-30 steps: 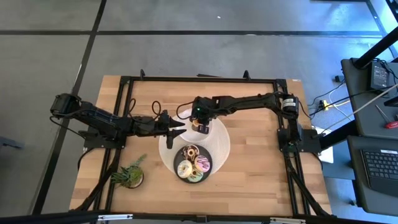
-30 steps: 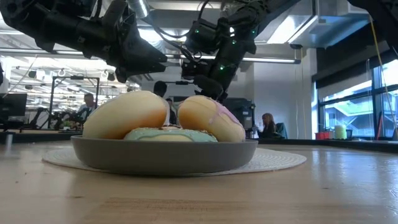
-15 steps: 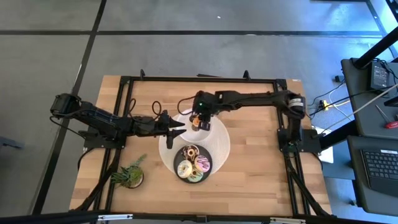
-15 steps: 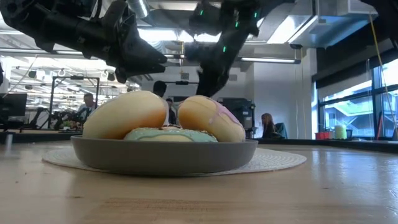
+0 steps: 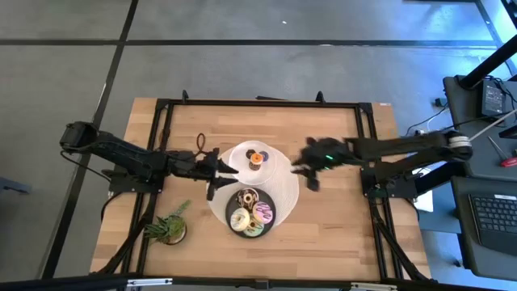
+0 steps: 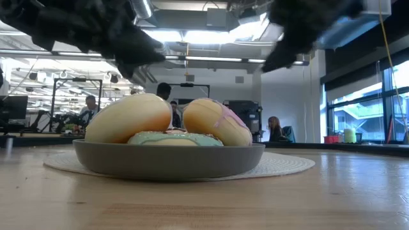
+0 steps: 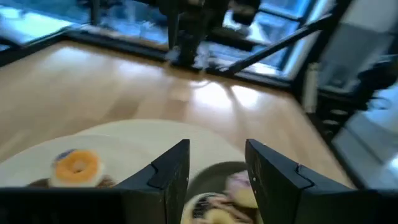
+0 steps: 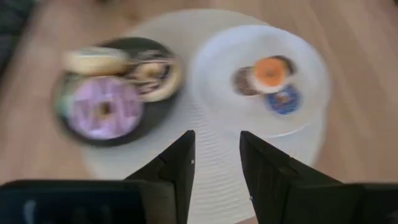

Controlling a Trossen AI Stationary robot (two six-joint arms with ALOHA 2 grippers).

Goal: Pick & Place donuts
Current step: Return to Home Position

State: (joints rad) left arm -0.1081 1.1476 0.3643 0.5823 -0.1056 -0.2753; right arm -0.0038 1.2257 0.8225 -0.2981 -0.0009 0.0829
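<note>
Four tiny donuts, one orange (image 8: 270,71), two brown (image 8: 244,81) and one purple (image 8: 285,99), lie together on the white plate (image 5: 257,160). The larger donuts fill the dark grey plate (image 6: 169,160): cream (image 6: 128,118), pink (image 6: 217,121) and green (image 6: 176,137) in the low view, and a chocolate one (image 5: 247,198) from above. My right gripper (image 8: 217,162) is open and hovers right of both plates (image 5: 305,170), holding nothing. My left gripper (image 7: 214,171) is open too. It hovers left of the plates (image 5: 222,171) and points at them.
Both plates sit on a round pale mat (image 5: 284,187) at mid-table. A small green potted plant (image 5: 168,228) stands near the table's near-left corner. Bare wood (image 5: 331,226) lies to the right and near side. People sit in the room behind (image 6: 276,128).
My right gripper has drawn away from above the white plate, moving fast toward the table's right edge, and now hovers past the mat's right side. The tiny donuts stay on the white plate.
</note>
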